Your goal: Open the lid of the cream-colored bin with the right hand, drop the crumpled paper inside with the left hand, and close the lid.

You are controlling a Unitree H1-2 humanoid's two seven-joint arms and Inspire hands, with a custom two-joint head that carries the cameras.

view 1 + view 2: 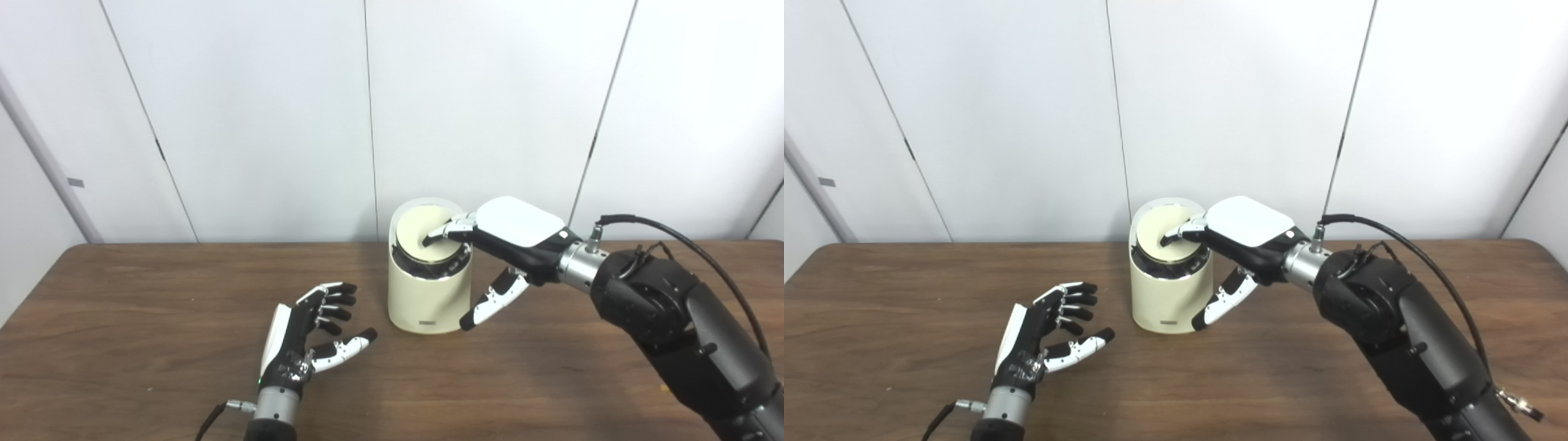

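Brown wood-grain table (153, 294), white panelled wall (257, 110) close behind it. Landmark: the cream-coloured cylindrical bin (427, 300), standing upright toward the table's far edge, just in front of the wall. No object lies between the bin and either hand.

Right hand (499, 245), black with a white back plate, reaches in from the right of the bin on a thick black arm (674, 318), a black cable (686, 236) looping above the wrist. Its fingers (444, 231) lie on top of the bin, fingertips touching the round cream lid (422, 236). The thumb (490, 300) hangs down just beside the bin's right wall, spread away from the fingers. It clasps nothing; fingers only rest on the lid.

The lid sits tilted within the bin's mouth, its near edge dipped, with a dark rim band showing under it. A taller pale collar stands behind the lid. A small dark label shows low on the bin's front.

Left hand (312, 334) rests to the left of the bin and nearer the robot, well apart from it, palm facing the bin, fingers spread and lightly curled, holding nothing.

Crumpled paper: cannot be seen anywhere on the table; whether it is inside the bin, cannot tell.
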